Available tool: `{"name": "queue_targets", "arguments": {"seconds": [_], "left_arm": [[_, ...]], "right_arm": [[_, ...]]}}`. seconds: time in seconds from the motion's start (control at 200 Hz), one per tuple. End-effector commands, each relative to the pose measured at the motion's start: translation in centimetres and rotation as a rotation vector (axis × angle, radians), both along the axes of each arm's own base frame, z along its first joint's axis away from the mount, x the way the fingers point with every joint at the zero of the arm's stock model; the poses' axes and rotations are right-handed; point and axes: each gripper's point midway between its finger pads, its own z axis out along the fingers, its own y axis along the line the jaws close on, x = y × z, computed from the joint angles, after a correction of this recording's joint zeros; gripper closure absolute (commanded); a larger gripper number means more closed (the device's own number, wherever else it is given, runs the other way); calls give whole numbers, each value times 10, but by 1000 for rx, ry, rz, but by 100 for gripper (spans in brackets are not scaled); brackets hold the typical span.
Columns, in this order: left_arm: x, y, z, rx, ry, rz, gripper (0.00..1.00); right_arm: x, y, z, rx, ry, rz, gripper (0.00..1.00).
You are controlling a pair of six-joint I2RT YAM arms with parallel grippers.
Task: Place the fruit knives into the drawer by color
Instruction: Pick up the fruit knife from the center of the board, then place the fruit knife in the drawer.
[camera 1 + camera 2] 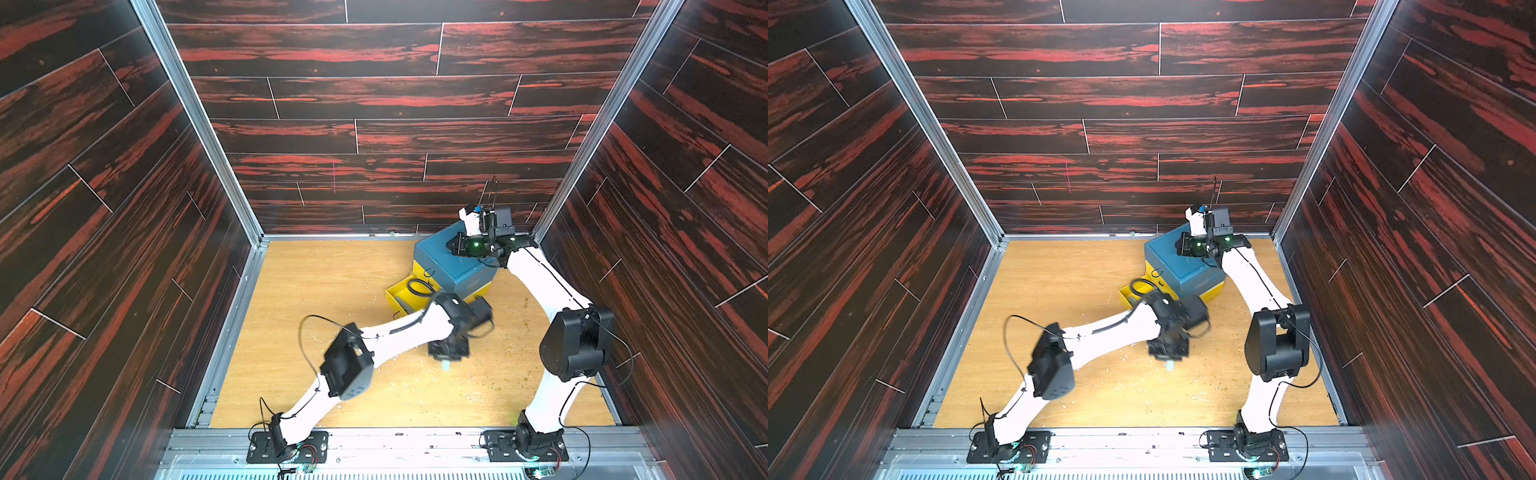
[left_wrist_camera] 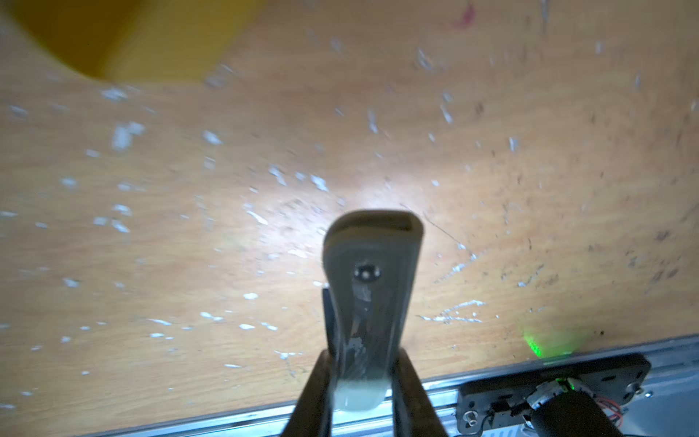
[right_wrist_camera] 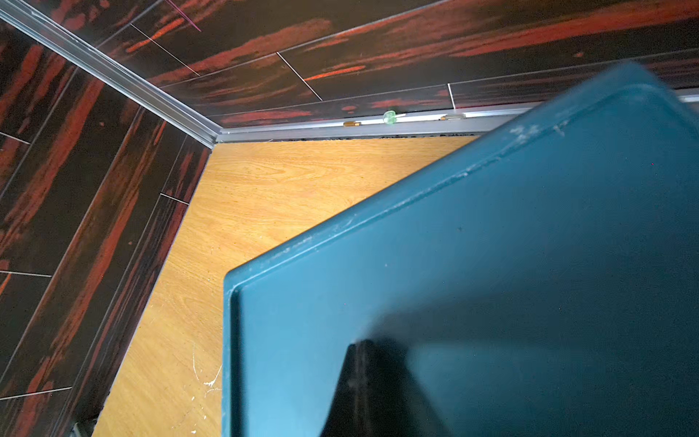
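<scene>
Left wrist view: the left pincer clamps a grey-green fruit knife, its long axis pointing straight out from the jaws. In a top view the open yellow drawer lies near at eleven o'clock from it. The right pincer, closed and empty, is over the blue cabinet.

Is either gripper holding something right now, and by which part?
Left gripper holds a grey-green knife by one end; the rest sticks out ahead of it. Right gripper is shut and empty, above the blue box.
</scene>
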Motion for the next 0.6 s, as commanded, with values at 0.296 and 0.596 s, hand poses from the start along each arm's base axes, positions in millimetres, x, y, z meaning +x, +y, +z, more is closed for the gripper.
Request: {"name": "queue_targets", "arguments": {"seconds": [0.296, 0.596], "left_arm": [[94, 48, 45, -85, -147, 159, 91], [149, 54, 38, -101, -173, 199, 91]], "right_arm": [[-71, -37, -144, -243, 532, -63, 100], [-74, -39, -146, -250, 542, -63, 100]]}}
